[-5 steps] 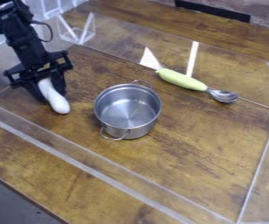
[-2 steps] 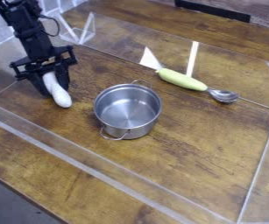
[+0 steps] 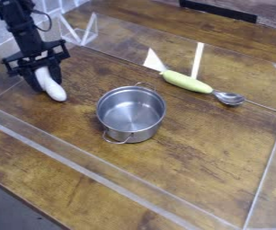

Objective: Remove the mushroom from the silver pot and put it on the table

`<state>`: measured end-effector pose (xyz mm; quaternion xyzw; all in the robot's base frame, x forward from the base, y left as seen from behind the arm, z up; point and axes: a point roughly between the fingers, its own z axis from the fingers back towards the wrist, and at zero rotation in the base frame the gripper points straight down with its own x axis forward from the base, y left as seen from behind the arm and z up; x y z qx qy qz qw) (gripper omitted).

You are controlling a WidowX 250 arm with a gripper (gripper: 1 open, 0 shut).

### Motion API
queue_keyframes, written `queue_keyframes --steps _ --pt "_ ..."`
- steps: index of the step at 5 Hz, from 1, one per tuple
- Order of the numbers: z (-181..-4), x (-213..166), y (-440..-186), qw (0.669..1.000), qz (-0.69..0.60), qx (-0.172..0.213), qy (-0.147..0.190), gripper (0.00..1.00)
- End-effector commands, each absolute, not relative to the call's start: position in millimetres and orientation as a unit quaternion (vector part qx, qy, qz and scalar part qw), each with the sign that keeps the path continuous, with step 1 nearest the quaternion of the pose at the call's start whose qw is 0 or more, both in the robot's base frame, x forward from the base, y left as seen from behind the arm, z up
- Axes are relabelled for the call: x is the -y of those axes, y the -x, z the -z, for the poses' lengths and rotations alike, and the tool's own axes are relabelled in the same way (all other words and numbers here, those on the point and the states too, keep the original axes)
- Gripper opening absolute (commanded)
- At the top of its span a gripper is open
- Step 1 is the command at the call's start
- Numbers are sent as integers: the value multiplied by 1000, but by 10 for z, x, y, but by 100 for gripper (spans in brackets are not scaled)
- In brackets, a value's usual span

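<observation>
The black gripper [image 3: 40,77] is clamped on the small white-stemmed toy mushroom [image 3: 48,87], whose lower end seems to touch the brown wooden plank table [image 3: 176,171]. It sits left of the empty shiny steel pot [image 3: 130,112]. Clear acrylic walls [image 3: 116,180] edge the table.

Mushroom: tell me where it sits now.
The mushroom is at the camera view's left, in the gripper, on or just above the table, left of the silver pot.

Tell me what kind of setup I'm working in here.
Most likely a lab test bench, not a real kitchen: a wooden table fenced by clear acrylic walls, holding only a silver pot, a spoon and a toy vegetable.
</observation>
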<state>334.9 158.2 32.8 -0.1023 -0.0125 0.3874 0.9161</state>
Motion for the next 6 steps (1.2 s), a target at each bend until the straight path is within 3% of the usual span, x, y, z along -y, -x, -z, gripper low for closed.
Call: queue_keyframes --steps 1,2,3,6 --pt "-496 -1678 -3320 902 -420 32 90 0" --pt "-492 -1618 -3279 893 -441 22 84 0" --pt "-527 -1654 -3242 892 -444 21 81 100" --pt "-793 -2045 -3174 877 -469 43 92 100"
